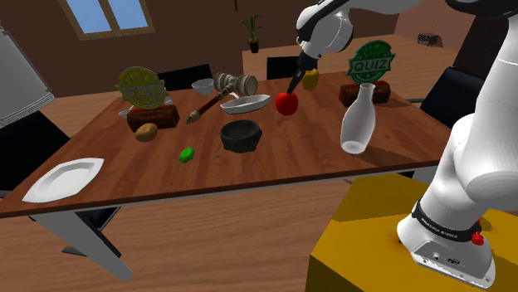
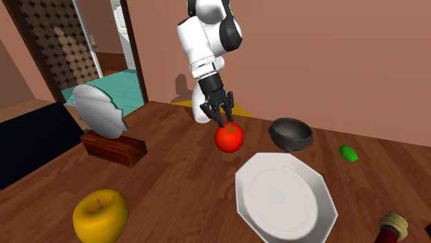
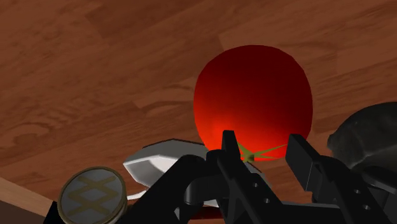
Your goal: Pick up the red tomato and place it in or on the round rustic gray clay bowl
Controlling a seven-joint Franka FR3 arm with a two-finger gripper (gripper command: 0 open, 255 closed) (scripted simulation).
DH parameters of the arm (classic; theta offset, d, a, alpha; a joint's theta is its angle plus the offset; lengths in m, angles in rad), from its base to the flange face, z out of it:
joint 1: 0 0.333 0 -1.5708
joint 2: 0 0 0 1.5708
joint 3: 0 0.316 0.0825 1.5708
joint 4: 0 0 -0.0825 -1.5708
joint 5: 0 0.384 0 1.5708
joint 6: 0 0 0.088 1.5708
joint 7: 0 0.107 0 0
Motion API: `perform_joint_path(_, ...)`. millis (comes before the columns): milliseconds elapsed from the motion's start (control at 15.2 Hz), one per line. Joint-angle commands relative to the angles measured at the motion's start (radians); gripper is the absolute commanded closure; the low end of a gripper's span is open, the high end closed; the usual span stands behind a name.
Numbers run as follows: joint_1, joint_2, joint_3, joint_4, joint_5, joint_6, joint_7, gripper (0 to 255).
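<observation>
The gripper (image 2: 225,123) has its jaws closed narrowly on the top of the tomato (image 2: 228,138). In the shoulder view the tomato is near the bowl (image 1: 241,134), to its right and farther back, above the table (image 1: 124,170).

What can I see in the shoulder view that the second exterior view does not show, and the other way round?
Shoulder view, not the second exterior view: a white bottle, a potato and a window.
Second exterior view, not the shoulder view: a doorway with a teal floor behind it.
Both: the gripper shut on the tomato, the dark bowl and the lime.
</observation>
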Motion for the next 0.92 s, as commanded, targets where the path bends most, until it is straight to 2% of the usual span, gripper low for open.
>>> perform_joint_path(0, 0.004, -0.019, -0.003, 0.010, -0.028, -0.018, 0.027, 255)
perform_joint_path(858, 0.007, -0.084, -0.009, 0.111, -0.139, -0.147, 0.143, 255)
